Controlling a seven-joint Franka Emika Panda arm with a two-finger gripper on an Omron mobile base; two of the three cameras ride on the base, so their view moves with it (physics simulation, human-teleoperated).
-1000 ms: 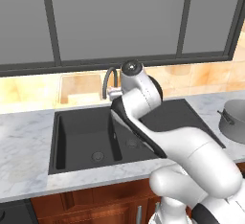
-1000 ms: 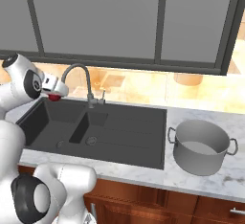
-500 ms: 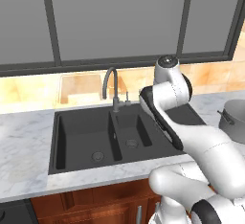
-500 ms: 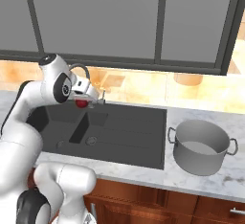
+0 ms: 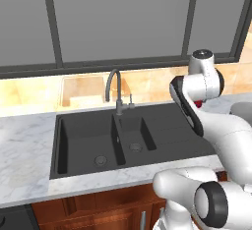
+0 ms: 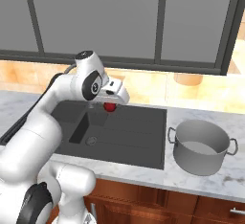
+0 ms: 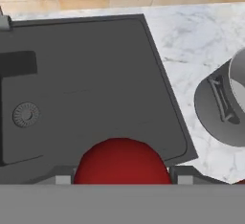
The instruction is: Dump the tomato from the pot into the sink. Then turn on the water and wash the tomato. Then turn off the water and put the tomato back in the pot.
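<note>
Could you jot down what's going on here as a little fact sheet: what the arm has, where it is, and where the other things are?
pincer: closed on the tomato, held in the air
tomato: red, gripped above the flat draining part of the sink
sink: black, two basins, nothing lying in them
tap: curved, no water running
pot: grey, upright on the marble counter to the right of the sink
likely next step: carry the tomato over the pot
</note>
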